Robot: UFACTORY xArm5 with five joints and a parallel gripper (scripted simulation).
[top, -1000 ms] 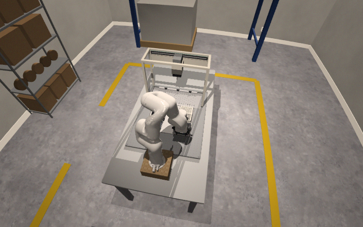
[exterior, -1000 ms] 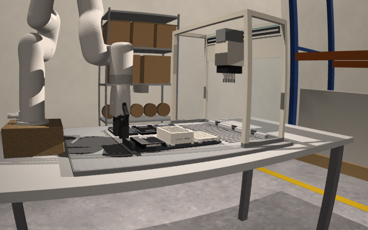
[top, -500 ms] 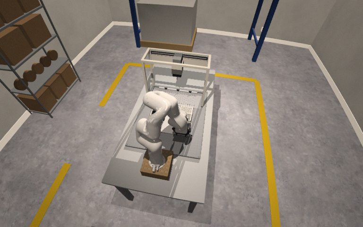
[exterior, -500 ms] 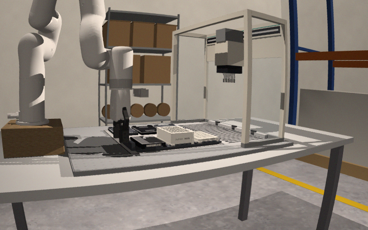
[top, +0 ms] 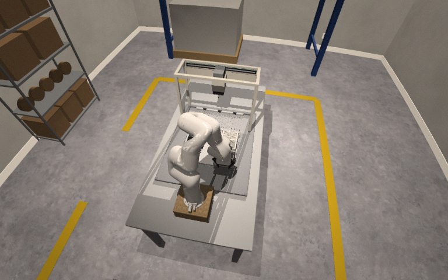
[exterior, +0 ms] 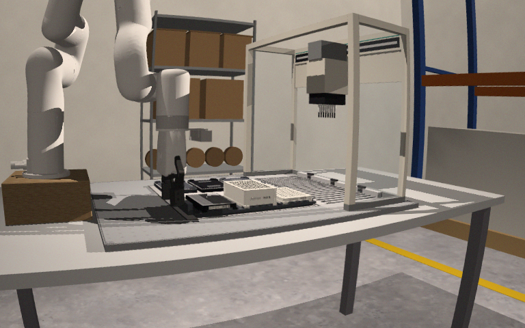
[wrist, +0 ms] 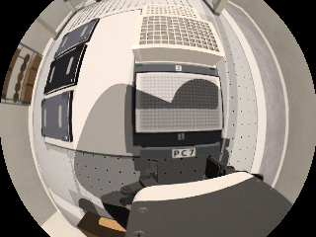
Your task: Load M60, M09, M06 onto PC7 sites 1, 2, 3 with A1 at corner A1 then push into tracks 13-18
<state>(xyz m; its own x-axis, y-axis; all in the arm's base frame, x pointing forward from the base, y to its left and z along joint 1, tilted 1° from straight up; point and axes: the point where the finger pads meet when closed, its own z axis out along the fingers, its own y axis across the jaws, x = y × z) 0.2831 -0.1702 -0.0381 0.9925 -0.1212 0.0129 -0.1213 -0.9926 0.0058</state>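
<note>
Nests S1–S3 (top: pixel 189 138) (exterior: pixel 205 184) (wrist: pixel 61 70) all unloaded. Fingers (top: pixel 224 164) (exterior: pixel 172 194) open, nothing gripped, low at PC7's handle end. PC7 (top: pixel 235 153) (exterior: pixel 251 209) (wrist: pixel 197 139) is on the apron, carrying M60 (exterior: pixel 210 201) (wrist: pixel 178 101), M09 (top: pixel 233 143) (exterior: pixel 249 193) (wrist: pixel 175 37), M06 (top: pixel 230 135) (exterior: pixel 294 194) (wrist: pixel 170 10). We're likely at the push: square up, then slide into rails (top: pixel 227 122) (exterior: pixel 329 189) (wrist: pixel 94 13), tracks 13-18, until lamp lights.

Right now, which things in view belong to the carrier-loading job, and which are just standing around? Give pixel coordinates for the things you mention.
Part of the job:
- carrier PC7 (wrist: pixel 184 153)
- plate on site 1 (wrist: pixel 179 118)
- deep-well block (exterior: pixel 249 194) (wrist: pixel 178 54)
- farther plate (exterior: pixel 294 194) (wrist: pixel 169 10)
- three nests
- rails
- gripper (wrist: pixel 183 168)

Background:
- shelf boxes (top: pixel 41 38) (exterior: pixel 222 98)
- brown discs (top: pixel 46 84) (exterior: pixel 214 156)
- large grey box (top: pixel 205 29)
</note>
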